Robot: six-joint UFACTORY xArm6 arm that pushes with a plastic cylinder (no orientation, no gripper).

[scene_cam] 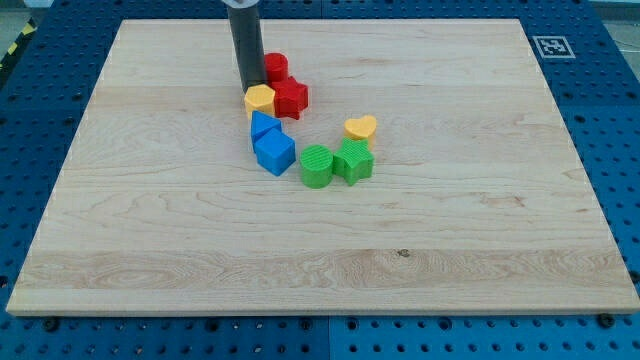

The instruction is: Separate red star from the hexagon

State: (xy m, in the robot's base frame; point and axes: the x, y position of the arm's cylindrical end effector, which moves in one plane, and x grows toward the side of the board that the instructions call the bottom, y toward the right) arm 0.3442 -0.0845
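The red star (291,98) lies near the board's top middle, touching the yellow hexagon (260,100) on its left. A red cylinder (275,68) sits just above the star. My tip (249,85) is at the hexagon's upper left edge, right beside the red cylinder's left side; the dark rod comes down from the view's top.
A blue triangular block (263,125) and a blue cube (274,152) lie just below the hexagon. A green cylinder (317,165), a green star-like block (353,160) and a yellow heart (361,127) sit to the right. The wooden board (480,220) lies on a blue pegboard.
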